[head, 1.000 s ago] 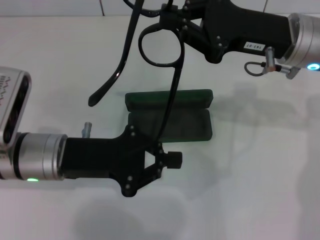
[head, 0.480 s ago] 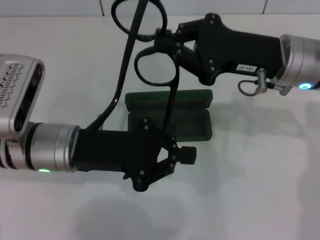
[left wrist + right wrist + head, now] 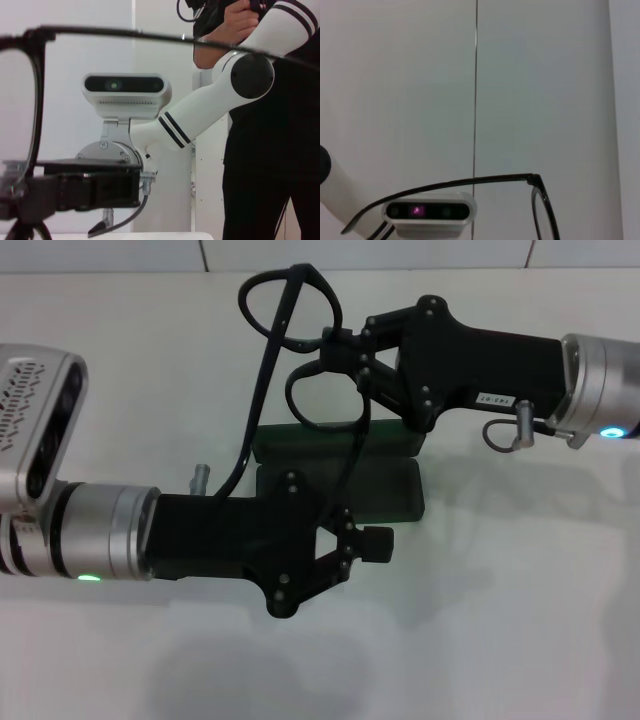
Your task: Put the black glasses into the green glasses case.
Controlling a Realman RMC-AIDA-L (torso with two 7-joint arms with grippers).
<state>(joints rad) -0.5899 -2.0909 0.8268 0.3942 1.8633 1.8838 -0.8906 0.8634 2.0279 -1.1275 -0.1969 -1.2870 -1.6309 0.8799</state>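
My right gripper [image 3: 335, 352] is shut on the black glasses [image 3: 285, 305] at the bridge and holds them in the air above the far edge of the green glasses case [image 3: 388, 486]. The lenses stand up and the two temple arms stick out level toward the near side. The case lies open on the table, with its lid on the far side. My left gripper [image 3: 374, 540] is shut and empty, well above the case's near left part, which it hides. The glasses frame [image 3: 36, 100] also shows in the left wrist view, and a temple arm [image 3: 470, 181] shows in the right wrist view.
The white table [image 3: 520, 620] spreads around the case. A person in black [image 3: 270, 150] stands beyond the right arm in the left wrist view.
My right gripper has brought the glasses down and a little nearer, closer over the case. My left gripper has moved right, over the case's near edge, and then held still.
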